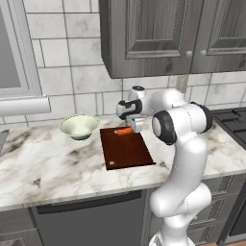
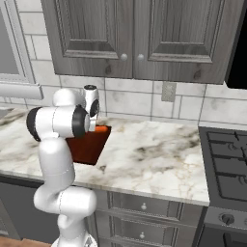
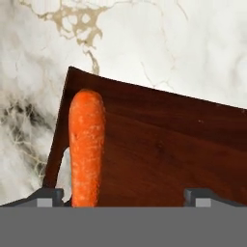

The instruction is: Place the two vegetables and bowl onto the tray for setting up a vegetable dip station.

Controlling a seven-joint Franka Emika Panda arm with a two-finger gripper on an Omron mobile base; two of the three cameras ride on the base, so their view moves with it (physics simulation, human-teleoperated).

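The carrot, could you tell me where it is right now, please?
The carrot lies on the far end of the tray, beside its slot handle, just under the open gripper; the bowl sits off the tray's left.

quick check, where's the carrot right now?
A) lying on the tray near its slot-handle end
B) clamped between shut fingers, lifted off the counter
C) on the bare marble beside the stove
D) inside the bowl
A: the carrot lies on the tray, right next to the slot handle at its far end, with the gripper open above it; the bowl stands apart on the counter, left of the tray.
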